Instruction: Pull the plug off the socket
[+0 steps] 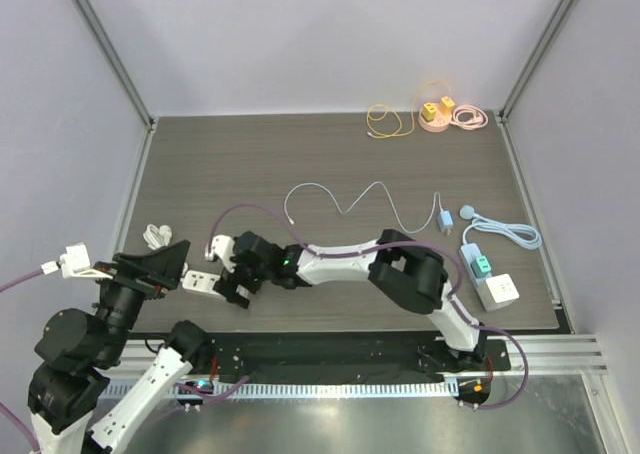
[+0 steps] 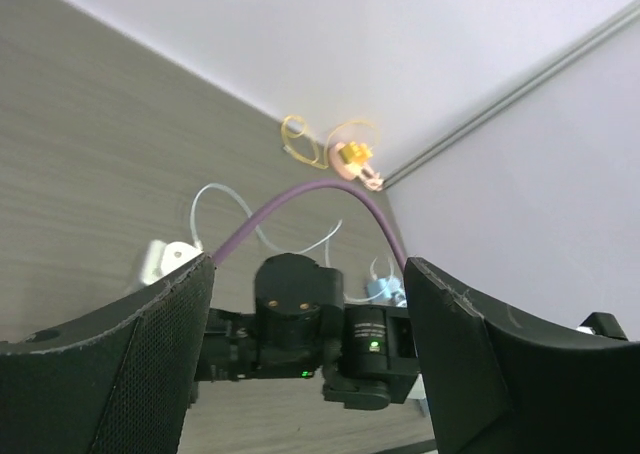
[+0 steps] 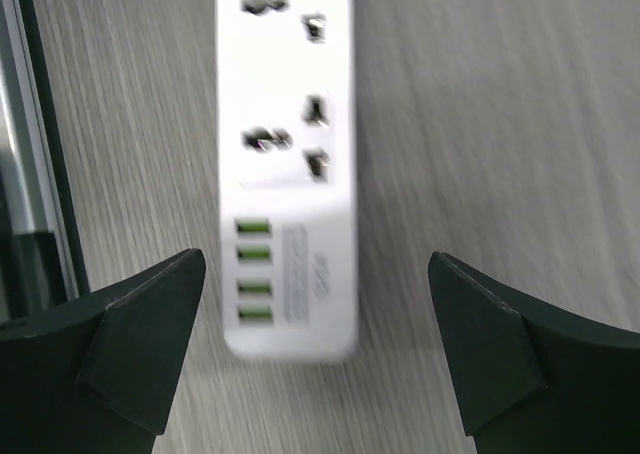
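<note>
Your right gripper (image 3: 318, 264) stands spread wide over the white power strip (image 3: 285, 174), one finger on either side and neither touching it. Your left gripper (image 2: 310, 264) hangs raised at the left, also wide, holding nothing. The white plug (image 1: 155, 236) lies on the table (image 1: 330, 154) near the strip, apart from it.

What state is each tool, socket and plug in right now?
Right tool: open, over the power strip.
Left tool: open, empty.
Power strip: flat on table, visible sockets empty.
White cord bundle: loose on table.
Teal plug: seated in light-blue power strip.
Yellow plugs: seated in pink round socket.
</note>
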